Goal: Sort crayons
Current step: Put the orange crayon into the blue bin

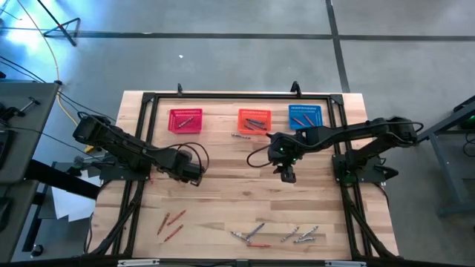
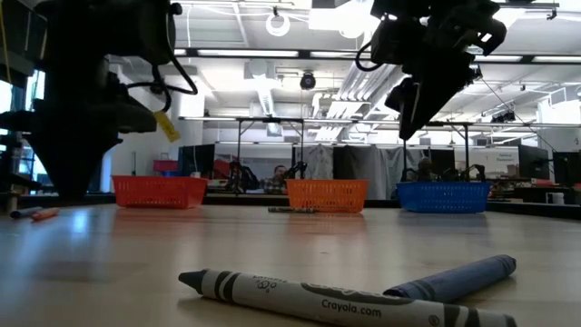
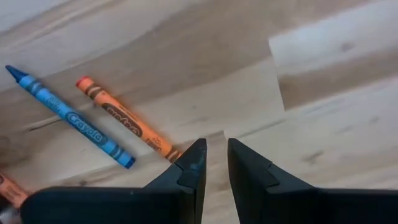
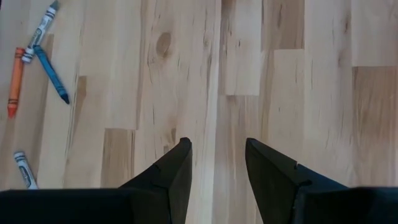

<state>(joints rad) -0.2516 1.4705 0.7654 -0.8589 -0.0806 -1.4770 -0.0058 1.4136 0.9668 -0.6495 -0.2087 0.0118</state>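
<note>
Several crayons lie flat on the wooden table. In the left wrist view a blue crayon [image 3: 68, 117] and an orange crayon [image 3: 124, 118] lie side by side. My left gripper [image 3: 216, 155] points down just beside them. It is open by a narrow gap with nothing in it, and one fingertip hides the orange crayon's end. My right gripper [image 4: 217, 158] hangs open above bare wood at mid-table [image 1: 287, 175]. Red-orange crayons [image 1: 171, 222] and grey ones [image 1: 249, 236] lie near the front edge. A grey crayon [image 2: 318, 295] and a bluish crayon [image 2: 454, 277] lie closest to the low camera.
A red basket [image 1: 185, 120], an orange basket [image 1: 254, 120] and a blue basket [image 1: 305, 116] stand in a row at the far edge, each holding crayons. One loose crayon [image 1: 241, 136] lies in front of the orange basket. A black frame [image 1: 148, 133] borders the table.
</note>
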